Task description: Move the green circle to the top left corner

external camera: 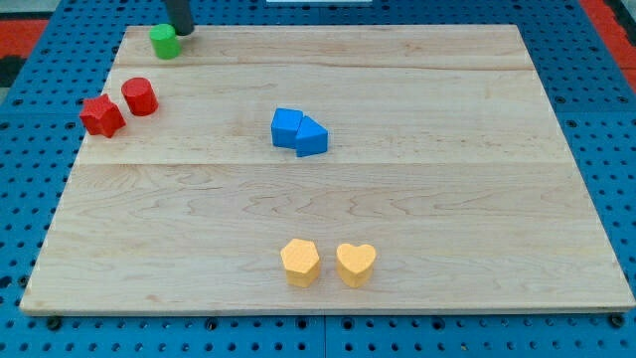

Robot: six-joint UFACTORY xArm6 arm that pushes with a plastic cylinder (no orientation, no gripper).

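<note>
The green circle [165,42] stands on the wooden board [417,199] close to its top left corner. My tip [183,31] comes down from the view's top edge and rests just to the right of the green circle, touching or nearly touching it. Only the lowest part of the rod shows.
A red circle [140,96] and a red star [101,116] sit near the board's left edge. Two blue blocks [299,131] touch each other near the middle. A yellow hexagon [300,263] and a yellow heart [356,265] sit near the bottom edge.
</note>
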